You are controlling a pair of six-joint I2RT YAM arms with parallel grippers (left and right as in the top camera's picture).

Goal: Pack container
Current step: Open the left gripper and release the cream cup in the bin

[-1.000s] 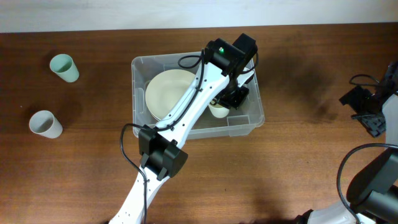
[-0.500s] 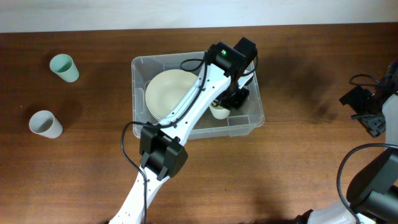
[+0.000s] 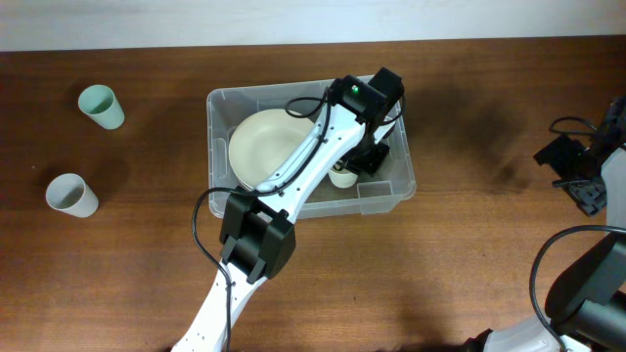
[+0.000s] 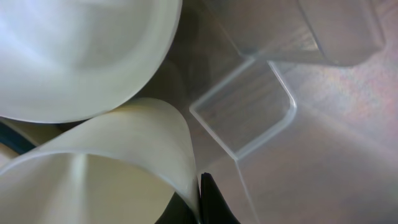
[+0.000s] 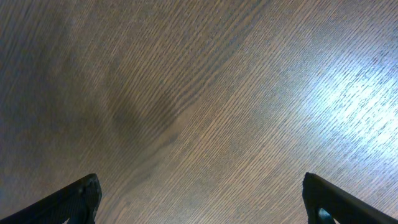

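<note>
The clear container (image 3: pixel 386 196) sits in the middle of the table (image 3: pixel 469 254), with a large cream bowl (image 3: pixel 262 147) in its left side and a small bowl (image 4: pixel 93 180) at its near right, the left gripper (image 4: pixel 200 205) pinching that small bowl's rim, while the right gripper (image 5: pixel 199 186) hangs spread wide above the table's right edge.

A cream bowl (image 3: pixel 259 147) is showing through the clear container (image 3: pixel 217 104). A mint cup (image 3: pixel 101 106) and a pale grey cup (image 3: pixel 71 195) are popping against the brown wood-grain table (image 3: pixel 469 254).

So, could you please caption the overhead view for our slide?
Left arm reaches into the container, jaws shut on a small bowl beside the large bowl.
</note>
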